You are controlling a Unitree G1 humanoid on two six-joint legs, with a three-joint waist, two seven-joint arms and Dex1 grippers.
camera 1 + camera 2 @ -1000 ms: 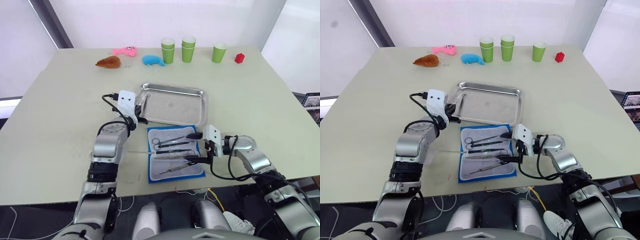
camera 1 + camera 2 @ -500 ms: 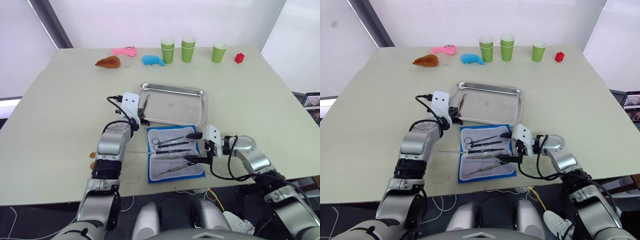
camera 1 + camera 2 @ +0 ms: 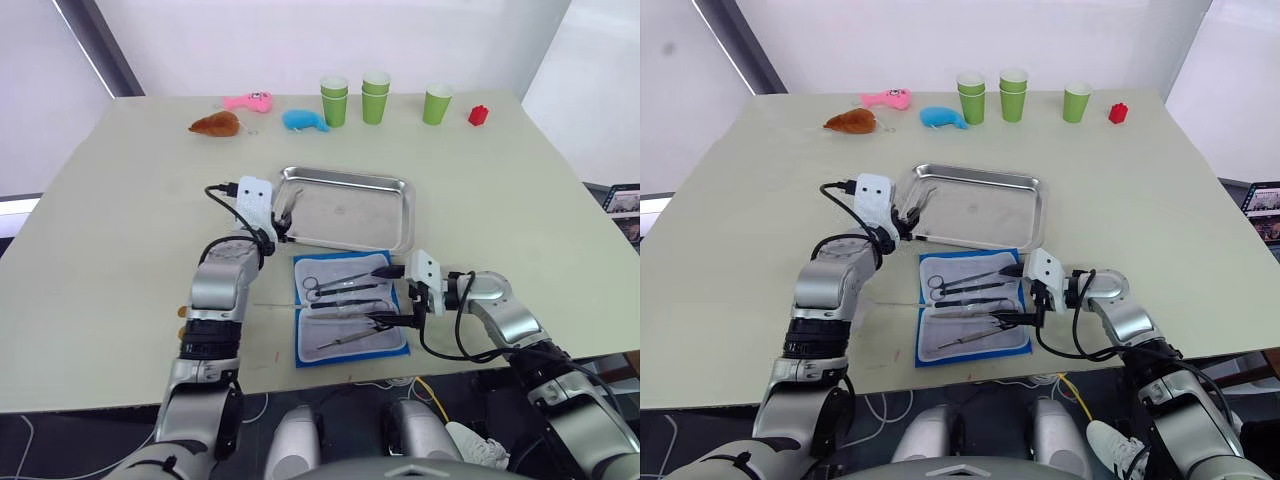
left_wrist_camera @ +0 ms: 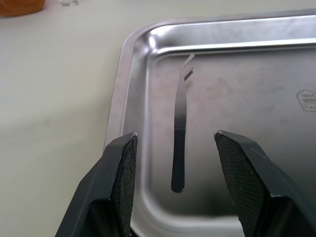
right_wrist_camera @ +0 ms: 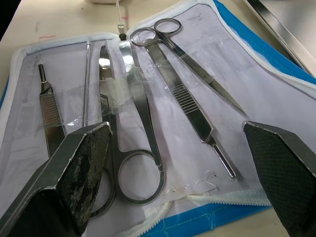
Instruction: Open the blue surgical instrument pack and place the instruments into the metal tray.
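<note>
Instruments [image 5: 148, 94] mostly remain in the opened pack [image 3: 350, 312]; left tool [image 4: 175, 163] released over the tray [image 3: 400, 215], right tool [image 5: 177, 148] spread wide, next must close on scissors.

Opened pack [image 3: 350, 308] just before the metal tray [image 3: 350, 209], cups [image 3: 376, 99] behind

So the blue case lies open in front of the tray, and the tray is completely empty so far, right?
Not quite. The blue case does lie open in front of the tray, but the tray already holds one slim forked instrument, as the left wrist view shows.
</note>
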